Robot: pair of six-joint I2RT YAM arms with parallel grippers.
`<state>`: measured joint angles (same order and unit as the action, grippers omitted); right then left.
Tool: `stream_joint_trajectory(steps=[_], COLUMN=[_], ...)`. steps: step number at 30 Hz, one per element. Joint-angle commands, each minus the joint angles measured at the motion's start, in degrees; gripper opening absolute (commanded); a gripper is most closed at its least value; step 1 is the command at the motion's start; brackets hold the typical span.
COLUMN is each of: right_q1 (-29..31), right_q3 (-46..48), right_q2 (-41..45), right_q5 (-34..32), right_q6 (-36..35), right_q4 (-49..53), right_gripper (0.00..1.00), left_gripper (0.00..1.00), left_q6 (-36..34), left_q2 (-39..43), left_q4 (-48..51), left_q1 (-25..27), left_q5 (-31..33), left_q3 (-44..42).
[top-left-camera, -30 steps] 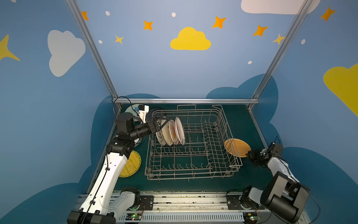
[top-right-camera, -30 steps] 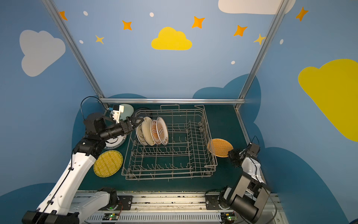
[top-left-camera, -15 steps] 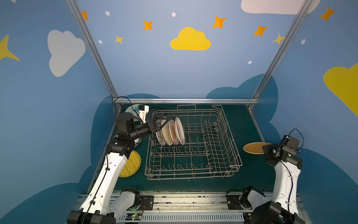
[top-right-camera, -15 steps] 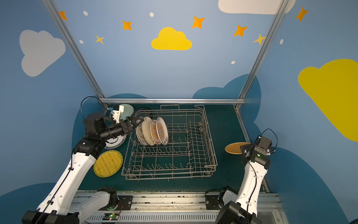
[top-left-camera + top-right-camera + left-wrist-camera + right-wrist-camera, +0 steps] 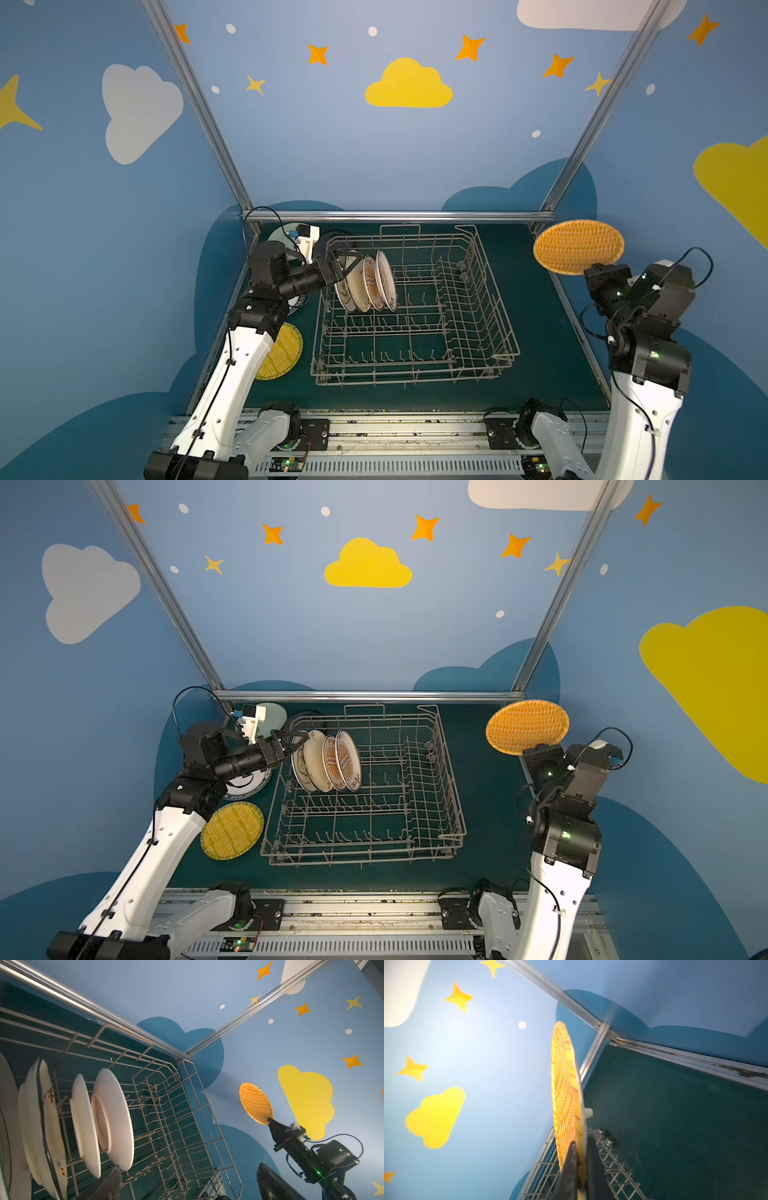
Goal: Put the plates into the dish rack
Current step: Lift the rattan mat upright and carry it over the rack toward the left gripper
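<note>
Dark-green counter [image 5: 540,332] carries the dish rack [image 5: 415,371] holding plates [image 5: 365,286] on edge at its left end; left fingers [image 5: 274,1186] apart beside them, right fingers [image 5: 571,1167] clamped on a raised orange woven plate [image 5: 578,247].

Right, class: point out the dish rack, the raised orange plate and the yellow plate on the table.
dish rack [image 5: 409,374]: top view, front wall.
orange plate [image 5: 578,247]: top view, face centre.
yellow plate [image 5: 232,831]: top view, face centre.

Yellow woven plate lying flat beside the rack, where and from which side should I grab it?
Probably the rim on the side away from the dish rack, from above: the yellow woven plate lies flat on the table, so only its rim can be pinched.
</note>
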<state>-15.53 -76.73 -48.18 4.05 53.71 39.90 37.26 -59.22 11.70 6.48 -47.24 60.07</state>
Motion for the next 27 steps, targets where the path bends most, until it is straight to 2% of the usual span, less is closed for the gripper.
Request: stream_joint_trajectory(steps=[1,5,10,15,18,21,27], right_q1=[5.77,15.52,29.82,39.36,42.38,44.06,44.35], right_q3=[-4.62,-6.41,-4.42,-1.10,0.46,1.36,2.03], right_q2=[-2.40,-6.05,-8.63,-10.88,-12.53,-13.72,-12.92], right_q5=[3.96,6.65,4.01,3.89,6.20,8.74,12.02], right_q6=[-0.41,-2.50,-5.77,-4.93,-3.75,-3.71,-5.88], right_q4=[-3.59,-3.76,-6.92,-12.19,-14.64,-16.56,-17.14], right_gripper=[0.00,0.00,0.00,0.00,0.00,0.00,0.00], left_gripper=[1.00,1.00,1.00,1.00,1.00,1.00,0.94], left_q6=[0.36,1.37,1.96,2.43,1.01,-1.37,2.75], left_q2=[0.30,0.38,0.33,-0.62,-1.91,-3.06,-3.75], left_q4=[-2.66,-4.12,-4.23,-5.99,-4.44,0.50,-2.03], left_q1=[-0.19,-0.07,0.33,2.11,5.31,8.09,11.66], left_q5=[-1.45,-2.32,-1.18,-3.44,-3.59,-0.81,2.28], left_q3=[-0.50,-0.89,-1.16,-1.58,-0.75,1.27,-0.17])
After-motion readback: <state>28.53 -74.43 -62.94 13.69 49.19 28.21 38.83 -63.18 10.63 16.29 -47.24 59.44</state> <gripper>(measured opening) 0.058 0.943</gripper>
